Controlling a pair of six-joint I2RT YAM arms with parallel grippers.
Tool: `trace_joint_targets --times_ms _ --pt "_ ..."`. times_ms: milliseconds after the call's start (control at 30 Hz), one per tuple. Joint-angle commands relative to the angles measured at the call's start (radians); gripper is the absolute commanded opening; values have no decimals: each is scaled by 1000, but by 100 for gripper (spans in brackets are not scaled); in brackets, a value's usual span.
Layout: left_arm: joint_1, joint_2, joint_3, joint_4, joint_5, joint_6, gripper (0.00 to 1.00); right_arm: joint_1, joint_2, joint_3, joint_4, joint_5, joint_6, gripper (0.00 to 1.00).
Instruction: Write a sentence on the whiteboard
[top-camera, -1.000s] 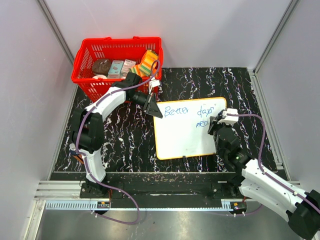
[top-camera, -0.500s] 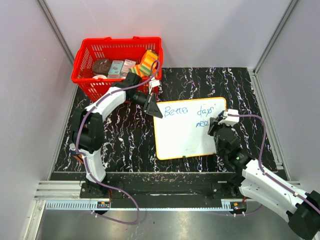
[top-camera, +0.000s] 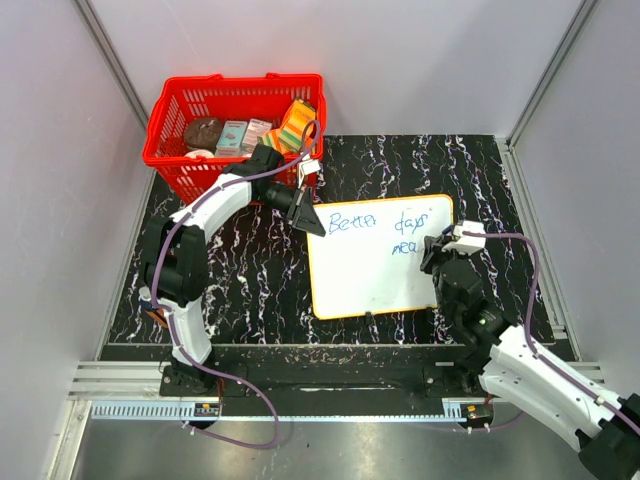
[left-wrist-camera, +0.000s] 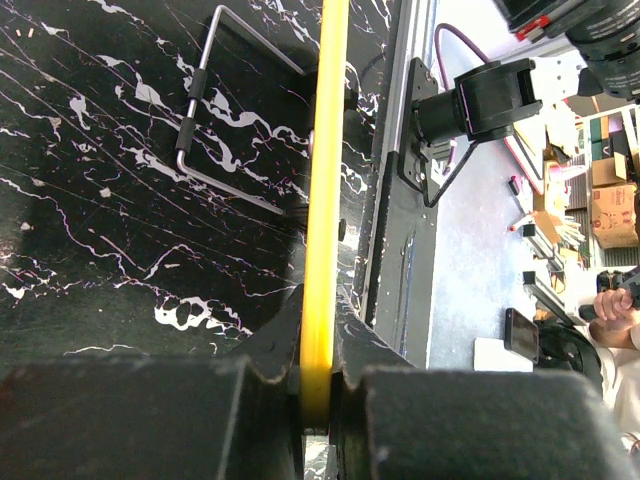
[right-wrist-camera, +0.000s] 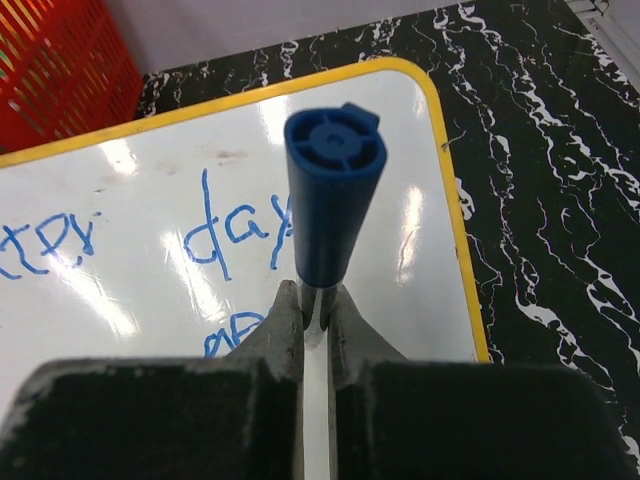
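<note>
The whiteboard stands propped at a slant on the black marbled table, with a yellow-orange rim. The sentence is in blue letters, "Better days" with a short second line beneath; parts of it show in the right wrist view. My left gripper is shut on the board's top left corner, and the yellow rim runs between its fingers. My right gripper is shut on a blue marker, held over the board's right part, near the second line. The marker's tip is hidden.
A red basket with several packaged goods stands at the back left, just behind the left arm. A metal wire handle lies on the table in the left wrist view. Grey walls close in the table on three sides.
My right gripper with the marker has shifted slightly right and toward the near edge along the second line. The left arm and the board have not moved.
</note>
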Motion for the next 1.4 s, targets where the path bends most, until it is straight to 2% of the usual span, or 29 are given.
trace_joint_targets --times_ms 0,533,1367 --pt "-6 -38 22 45 -197 97 0 -9 -72 31 17 -8 -26 0" --pt "-6 -38 19 45 -195 97 0 -20 103 100 136 22 -104 0" --pt "-6 -38 19 45 -198 99 0 -49 94 43 107 -8 -54 0"
